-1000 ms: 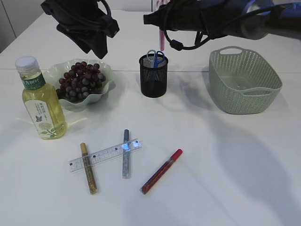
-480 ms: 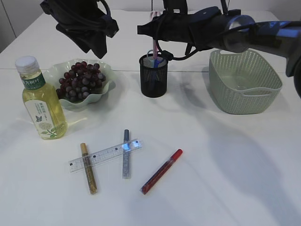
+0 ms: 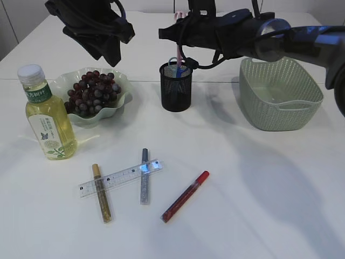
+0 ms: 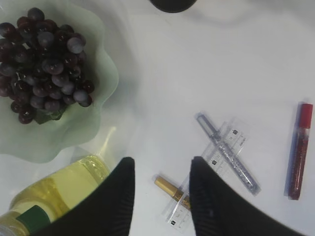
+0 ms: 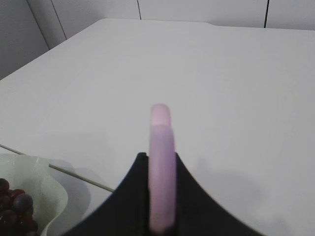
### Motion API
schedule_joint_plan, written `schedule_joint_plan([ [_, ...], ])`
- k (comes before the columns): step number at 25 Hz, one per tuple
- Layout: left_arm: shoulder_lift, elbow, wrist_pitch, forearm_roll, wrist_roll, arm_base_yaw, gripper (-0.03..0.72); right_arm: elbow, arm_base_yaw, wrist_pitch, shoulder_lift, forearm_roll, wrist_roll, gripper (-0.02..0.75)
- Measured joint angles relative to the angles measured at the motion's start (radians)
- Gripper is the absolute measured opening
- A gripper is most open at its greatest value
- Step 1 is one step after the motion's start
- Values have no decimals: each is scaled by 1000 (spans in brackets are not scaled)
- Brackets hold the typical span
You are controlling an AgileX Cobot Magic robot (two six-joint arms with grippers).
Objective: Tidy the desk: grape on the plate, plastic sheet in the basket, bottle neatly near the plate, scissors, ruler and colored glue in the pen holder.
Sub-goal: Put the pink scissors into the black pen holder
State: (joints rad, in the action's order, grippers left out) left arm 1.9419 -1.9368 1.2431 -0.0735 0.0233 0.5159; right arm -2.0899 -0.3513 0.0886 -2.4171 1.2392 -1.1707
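My right gripper (image 3: 181, 33) (image 5: 161, 164) is shut on the pink glue. Its lower end reaches into the black mesh pen holder (image 3: 176, 91), beside blue scissors (image 3: 183, 68). My left gripper (image 3: 109, 51) (image 4: 160, 169) hangs open and empty above the plate (image 3: 123, 86) of grapes (image 3: 92, 91) (image 4: 44, 64). The yellow bottle (image 3: 48, 121) (image 4: 59, 189) stands left of the plate. The clear ruler (image 3: 121, 177) (image 4: 224, 152) lies across the gold glue (image 3: 101, 193) (image 4: 172, 189) and silver glue (image 3: 144, 176) (image 4: 229, 155). The red glue (image 3: 186, 196) (image 4: 298, 150) lies to their right. No plastic sheet shows.
The green woven basket (image 3: 280, 94) stands at the right, behind my right arm's reach. The table's far edge runs behind the pen holder and plate.
My right arm swung left and lowered the pink glue from above the pen holder into it. In the last half second it barely moved. The left arm stayed still.
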Motion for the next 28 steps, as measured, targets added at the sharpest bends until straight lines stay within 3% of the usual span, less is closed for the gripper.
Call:
schedule_joint_plan([
  [28, 0, 0, 0, 0, 0, 0, 272, 0, -2, -2, -4, 2, -3, 68],
])
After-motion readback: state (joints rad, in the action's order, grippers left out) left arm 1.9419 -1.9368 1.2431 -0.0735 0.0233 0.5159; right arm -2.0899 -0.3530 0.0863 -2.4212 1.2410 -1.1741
